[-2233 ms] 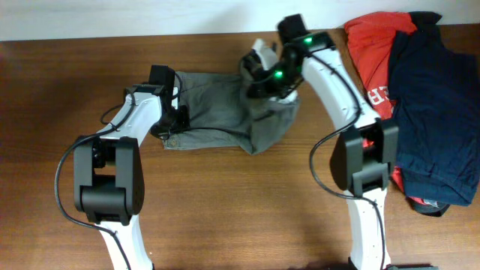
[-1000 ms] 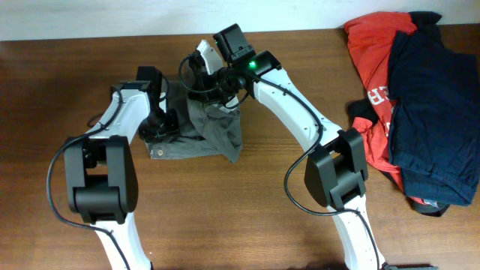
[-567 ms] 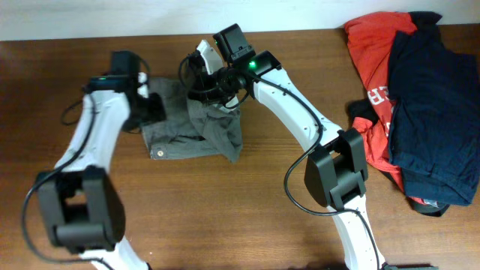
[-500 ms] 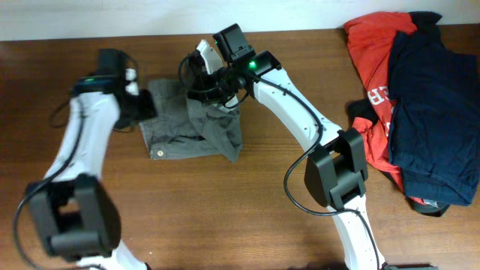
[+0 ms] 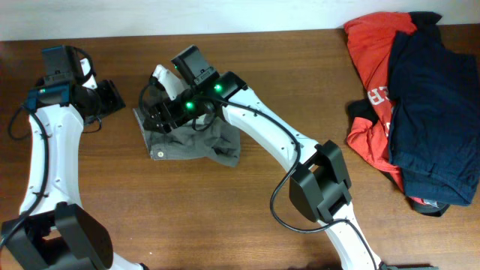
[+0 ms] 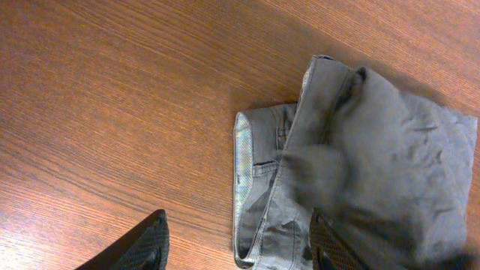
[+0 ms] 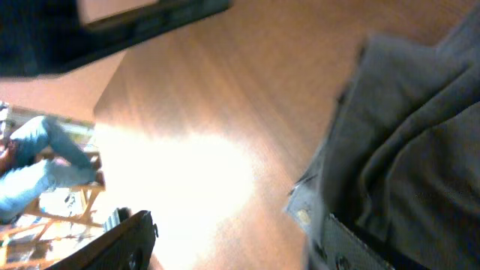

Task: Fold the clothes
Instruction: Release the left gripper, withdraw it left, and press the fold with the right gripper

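Currently, the wrinkled grey-khaki cotton shorts (image 5: 196, 142) lie as a doubled-over bundle on the brown wooden table (image 5: 240, 217), left of centre. Their long axis runs left to right, and the waistband end with its button faces the left arm's side. The left fingers (image 6: 142, 244) stand apart, off the shorts to their left, holding nothing. The right fingers (image 7: 124, 236) stand wide apart above the bundle's left edge with nothing clamped; contact with the cloth cannot be determined.

A red printed T-shirt (image 5: 367, 52) lies crumpled at the far corner of the wooden table (image 5: 225, 217), well to the right of the right claw (image 5: 155, 112). A dark navy garment (image 5: 431, 112) covers most of it, farther from that claw.
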{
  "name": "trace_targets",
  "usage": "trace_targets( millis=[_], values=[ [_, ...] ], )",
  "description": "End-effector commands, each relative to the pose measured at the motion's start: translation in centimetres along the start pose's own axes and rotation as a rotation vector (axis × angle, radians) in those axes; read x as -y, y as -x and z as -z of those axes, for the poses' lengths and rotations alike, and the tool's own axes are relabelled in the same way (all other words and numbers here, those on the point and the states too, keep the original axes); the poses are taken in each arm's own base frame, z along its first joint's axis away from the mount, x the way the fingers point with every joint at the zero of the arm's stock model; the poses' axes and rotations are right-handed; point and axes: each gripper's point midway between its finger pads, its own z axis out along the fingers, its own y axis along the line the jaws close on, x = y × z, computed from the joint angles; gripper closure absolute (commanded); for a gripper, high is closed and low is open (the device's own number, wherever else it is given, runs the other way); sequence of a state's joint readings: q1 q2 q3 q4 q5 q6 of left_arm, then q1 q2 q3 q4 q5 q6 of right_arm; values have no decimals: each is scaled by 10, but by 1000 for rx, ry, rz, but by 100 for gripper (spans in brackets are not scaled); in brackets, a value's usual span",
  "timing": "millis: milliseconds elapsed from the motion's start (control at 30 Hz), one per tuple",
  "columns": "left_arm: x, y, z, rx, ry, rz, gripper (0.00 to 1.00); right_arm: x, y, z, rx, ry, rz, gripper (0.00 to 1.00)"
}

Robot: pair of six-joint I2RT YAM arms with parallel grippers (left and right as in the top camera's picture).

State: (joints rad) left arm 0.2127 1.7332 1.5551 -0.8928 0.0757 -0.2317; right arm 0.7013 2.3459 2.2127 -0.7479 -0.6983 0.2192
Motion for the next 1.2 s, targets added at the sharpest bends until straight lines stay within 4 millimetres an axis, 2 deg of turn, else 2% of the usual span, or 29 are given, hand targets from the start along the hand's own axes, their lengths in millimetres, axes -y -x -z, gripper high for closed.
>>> trace_targets(
  millis=[0, 133, 167, 233, 267, 367, 433, 567, 667, 833, 967, 1100, 1133, 1167],
  values=[
    [2, 9, 8, 29, -18, 5, 40, -8, 35, 62, 86, 5, 74, 25],
    [3, 9, 8, 33, -19, 5, 40, -12, 41, 103, 85, -20, 140, 23],
    [3, 10, 8, 33, -19, 5, 40, -11, 42, 116, 84, -51, 147, 20],
    [3, 10, 8, 33, -20, 5, 40, 1, 44, 137, 88, -144, 116, 14],
    [3, 9, 8, 33, -20, 5, 40, 17, 41, 156, 85, -238, 80, 10],
    [3, 10, 8, 33, -20, 5, 40, 35, 30, 169, 55, -281, 15, 8],
    [3, 10, 8, 33, -20, 5, 40, 49, 16, 159, 3, -282, -31, 9],
    [3, 10, 8, 33, -19, 1, 41, 62, -5, 130, -84, -269, -42, 8],
    [3, 9, 8, 33, -19, 1, 41, 67, -21, 110, -149, -250, -10, 8],
    [3, 9, 8, 33, -19, 1, 40, 63, -44, 78, -240, -196, 129, 9],
    [3, 9, 8, 32, -19, 1, 41, 74, -54, 56, -261, -236, 158, 13],
    [2, 8, 8, 26, -18, 2, 40, 87, -53, 41, -233, -262, 158, 30],
    [2, 8, 8, 26, -17, 2, 40, 88, -51, 40, -222, -261, 162, 39],
    [2, 8, 8, 26, -17, 2, 40, 88, -49, 40, -214, -262, 169, 59]
  ],
)
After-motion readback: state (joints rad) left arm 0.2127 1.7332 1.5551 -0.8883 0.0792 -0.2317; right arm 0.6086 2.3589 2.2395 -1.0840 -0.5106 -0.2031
